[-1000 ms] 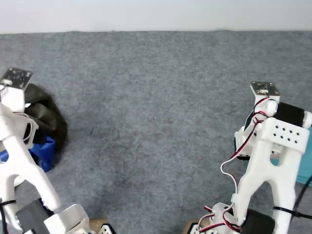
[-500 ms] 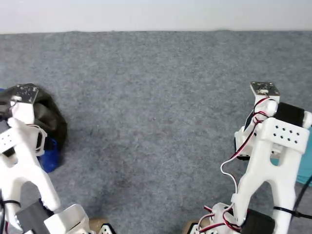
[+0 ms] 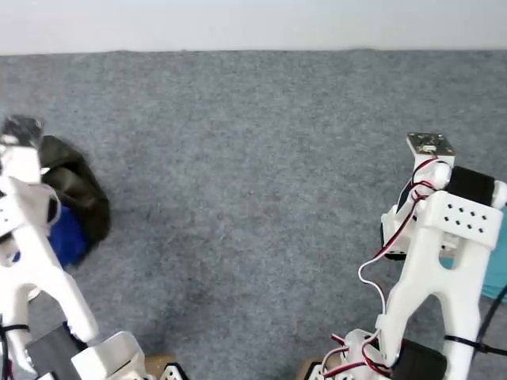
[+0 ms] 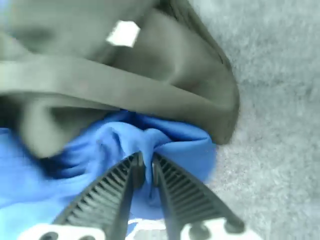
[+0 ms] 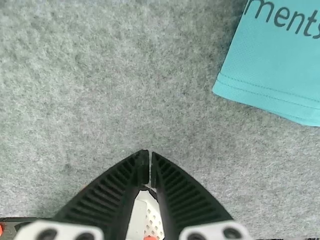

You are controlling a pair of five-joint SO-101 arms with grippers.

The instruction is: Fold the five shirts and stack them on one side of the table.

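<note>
Grey felt (image 3: 253, 158) is bearing a blue shirt (image 4: 175, 145) that the left gripper (image 4: 145, 167) is pinching beside a dark shirt (image 4: 150, 85), while the right gripper (image 5: 149, 162) is hovering closed.

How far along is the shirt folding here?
Done, at most: a teal shirt lies flat near the right gripper, which is shut and empty; whether it is folded, I cannot tell. In hand: the left gripper pinches the blue shirt, crumpled under a dark shirt. Left: folding and stacking both.
</note>
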